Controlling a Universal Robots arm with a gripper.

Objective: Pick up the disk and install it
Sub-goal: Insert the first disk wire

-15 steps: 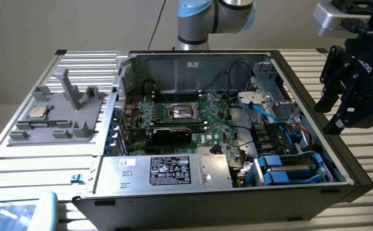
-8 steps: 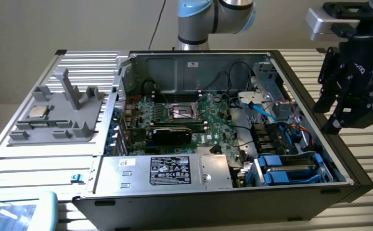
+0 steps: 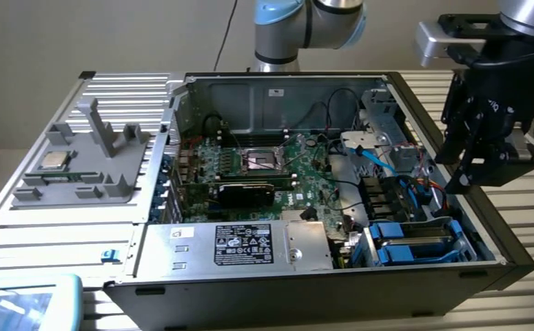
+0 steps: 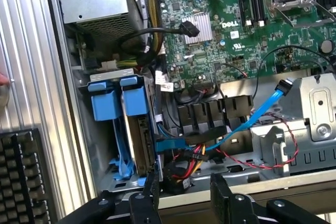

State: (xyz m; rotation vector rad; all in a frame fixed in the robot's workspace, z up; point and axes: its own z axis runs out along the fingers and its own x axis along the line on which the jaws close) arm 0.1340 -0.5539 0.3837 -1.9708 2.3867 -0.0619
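Robot jaws part open and empty over an open computer case point(image 3: 285, 307)
The jaws hang above the case's wall at the exterior view's right; just inside, the disk point(image 4: 135, 106) stands on edge in the case's corner (blue tab facing up), beside a second blue frame point(image 4: 105, 104), green motherboard point(image 4: 226, 24) beyond
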